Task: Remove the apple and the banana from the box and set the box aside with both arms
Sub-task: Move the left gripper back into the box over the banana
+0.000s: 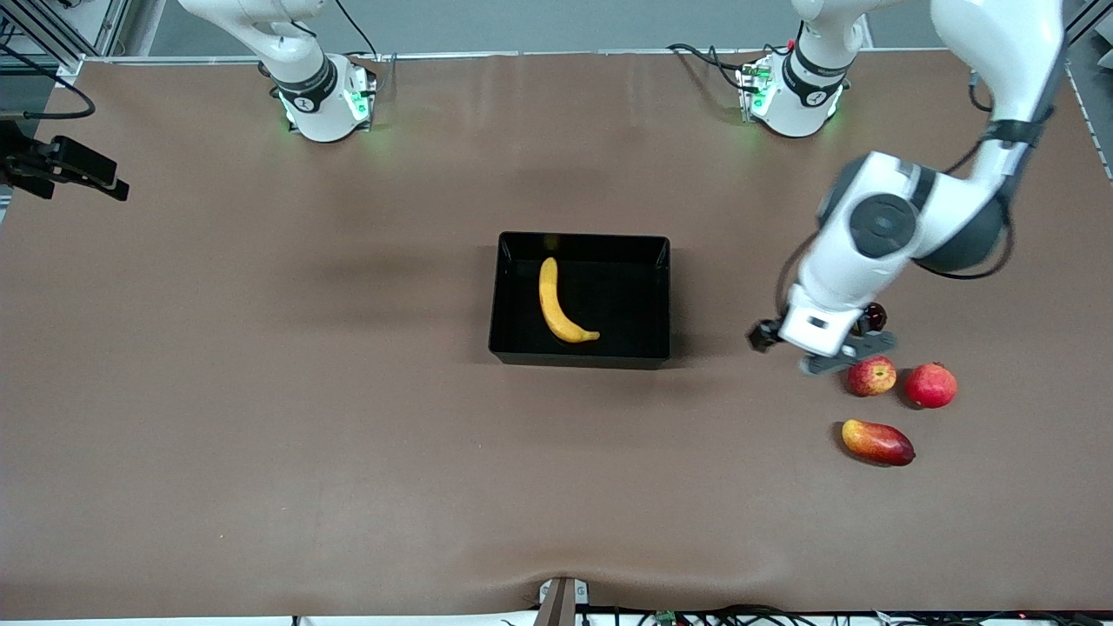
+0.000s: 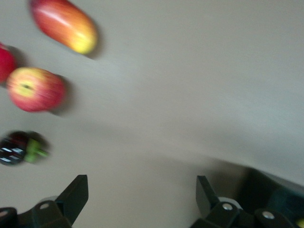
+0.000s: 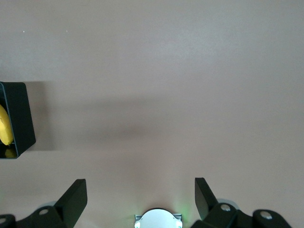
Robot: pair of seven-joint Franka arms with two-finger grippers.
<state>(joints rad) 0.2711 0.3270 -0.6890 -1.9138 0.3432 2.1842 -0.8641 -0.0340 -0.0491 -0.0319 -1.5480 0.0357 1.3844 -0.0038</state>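
Observation:
The yellow banana (image 1: pixel 556 302) lies inside the black box (image 1: pixel 648 348) at mid-table. The apple (image 1: pixel 871 376), red streaked with yellow, sits on the table toward the left arm's end. It also shows in the left wrist view (image 2: pixel 35 89). My left gripper (image 1: pixel 804 355) hangs open and empty over the bare table between the box and the apple, close beside the apple (image 2: pixel 141 179). My right gripper (image 3: pixel 140 183) is open and empty. It waits high over the table by its own base (image 3: pixel 156 219), at the left edge of the front view, with the box (image 3: pixel 18 118) and banana (image 3: pixel 4 126) at the edge of its wrist view.
A plain red pomegranate (image 1: pixel 930 385) sits beside the apple. A red-orange mango (image 1: pixel 878 442) lies nearer the front camera than both. A small dark fruit with a green bit (image 1: pixel 872 317) sits by the left wrist, also in the left wrist view (image 2: pixel 16 148).

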